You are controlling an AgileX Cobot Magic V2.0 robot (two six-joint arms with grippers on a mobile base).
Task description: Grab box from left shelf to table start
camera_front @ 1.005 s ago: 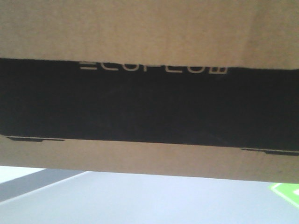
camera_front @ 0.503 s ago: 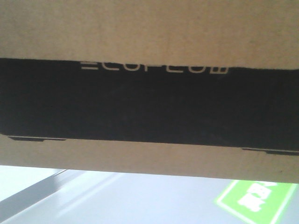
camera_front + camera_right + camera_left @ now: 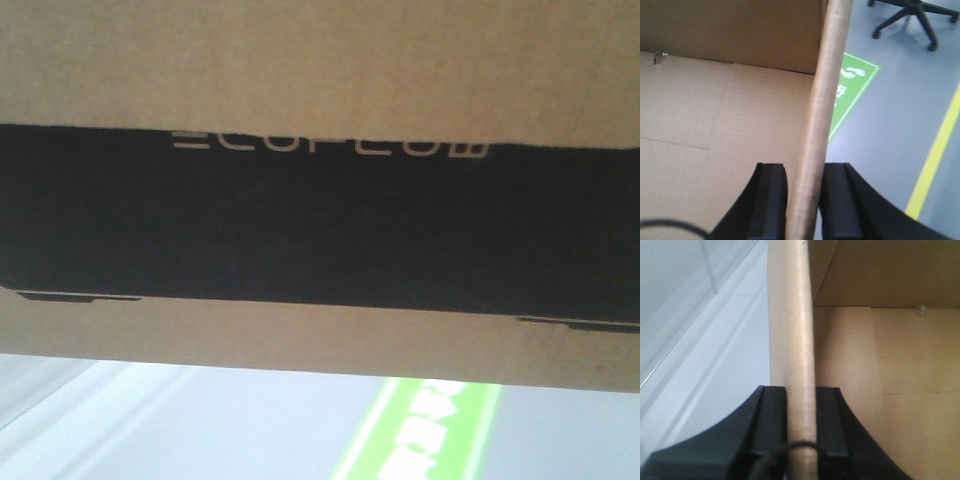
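Note:
The brown cardboard box point(image 3: 320, 60), with its black ECOFLOW panel, fills most of the front view and hangs above the floor. In the left wrist view my left gripper point(image 3: 801, 389) is shut on the box's left wall point(image 3: 792, 330), one black finger on each side of the top edge. On the other side, my right gripper point(image 3: 803, 166) is shut on the right wall point(image 3: 822, 100) in the same way. The inside of the box point(image 3: 715, 100) looks bare. The left shelf and the table are out of view.
Grey-blue floor lies under the box, with a green painted marking point(image 3: 430, 430) just below its front. In the right wrist view the same green marking point(image 3: 852, 82), a yellow floor line point(image 3: 935, 150) and an office chair base point(image 3: 910, 15) lie to the right.
The green floor marking has slid from the lower right corner toward the middle of the front view, and the grey stripe at lower left has gone. The box sits unchanged in the frame.

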